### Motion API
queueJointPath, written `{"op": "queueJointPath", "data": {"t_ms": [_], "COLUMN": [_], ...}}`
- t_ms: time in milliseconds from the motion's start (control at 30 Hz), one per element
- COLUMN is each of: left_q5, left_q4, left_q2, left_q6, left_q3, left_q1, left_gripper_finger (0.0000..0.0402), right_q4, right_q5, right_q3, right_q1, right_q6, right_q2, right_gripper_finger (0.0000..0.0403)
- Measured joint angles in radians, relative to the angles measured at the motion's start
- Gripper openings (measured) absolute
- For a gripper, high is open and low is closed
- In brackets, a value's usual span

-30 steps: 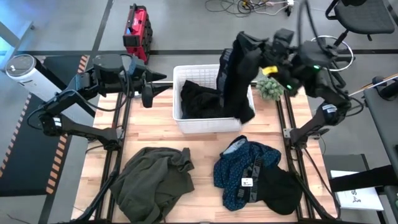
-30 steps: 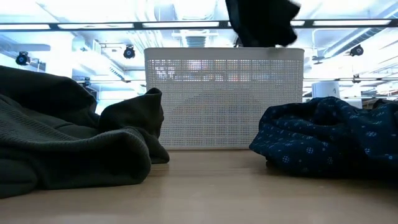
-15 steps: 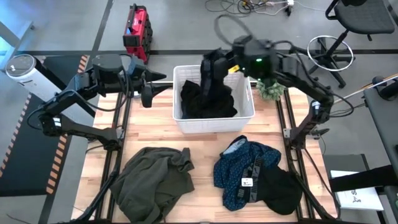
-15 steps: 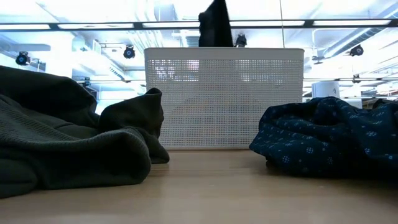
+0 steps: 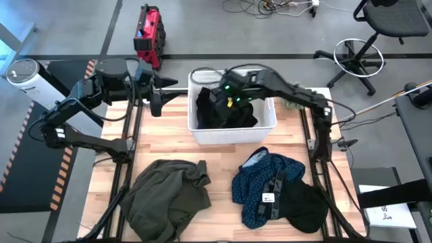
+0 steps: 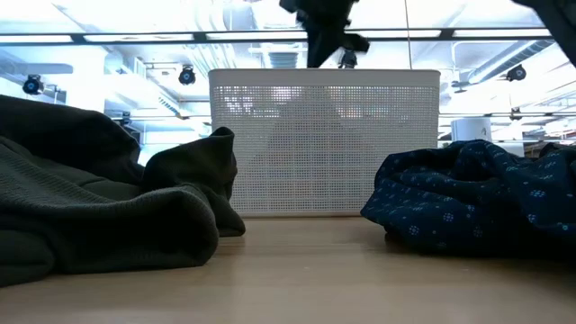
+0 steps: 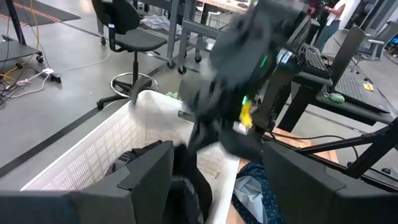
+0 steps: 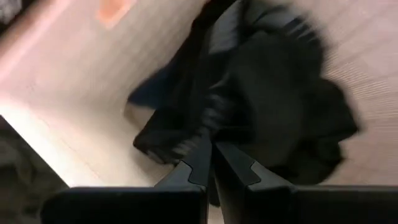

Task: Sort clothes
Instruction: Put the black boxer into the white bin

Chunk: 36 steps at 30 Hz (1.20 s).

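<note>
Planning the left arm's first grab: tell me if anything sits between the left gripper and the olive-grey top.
Nothing visible does. The left gripper hangs beside the white basket, and only bare table separates it from the olive-grey top.

Place: a robotics lab or workshop — an open working hall, not a home.
Floor: bare grey concrete, with loose cables (image 5: 270, 7) lying on it and a hazard-striped mat (image 5: 37, 145) beside the rig.
Bench: a wooden table (image 5: 223, 165) set in a dark metal frame, with two robot arms mounted at its sides.
Furniture: rolling office chairs (image 5: 358, 50) on the floor behind, another (image 7: 127, 37) near long workbenches.
Gear: a red tool case (image 5: 147, 34) on the floor; a desk with a keyboard (image 7: 311, 59) and mouse.
Ceiling: exposed ducts and strip lights (image 6: 135, 36) — industrial fittings throughout.
</note>
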<state>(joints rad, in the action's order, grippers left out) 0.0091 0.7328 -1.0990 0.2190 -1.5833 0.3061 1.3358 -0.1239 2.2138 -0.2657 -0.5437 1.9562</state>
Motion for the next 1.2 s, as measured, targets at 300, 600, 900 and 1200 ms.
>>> {"op": "queueJointPath", "data": {"t_ms": [300, 600, 900, 1200], "left_q5": [-0.001, -0.001, -0.001, -0.001], "left_q4": [0.001, 0.001, 0.016, 0.018], "left_q2": [0.029, 0.060, 0.068, 0.062], "left_q6": [0.003, 0.001, 0.003, 0.007], "left_q3": [0.000, 0.000, 0.000, 0.000], "left_q1": [0.000, 0.000, 0.000, 0.000], "left_gripper_finger": [0.0239, 0.0228, 0.0246, 0.0252], "right_q4": [0.005, 0.005, 0.025, 0.064], "right_q5": [0.081, 0.159, 0.187, 0.256], "right_q3": [-0.013, -0.014, -0.016, -0.009], "right_q1": [-0.024, -0.085, -0.103, -0.097], "right_q6": [0.078, 0.136, 0.143, 0.152], "right_q2": [0.148, 0.245, 0.283, 0.253], "right_gripper_finger": [0.0000, 0.0000, 0.0009, 0.0123]}}
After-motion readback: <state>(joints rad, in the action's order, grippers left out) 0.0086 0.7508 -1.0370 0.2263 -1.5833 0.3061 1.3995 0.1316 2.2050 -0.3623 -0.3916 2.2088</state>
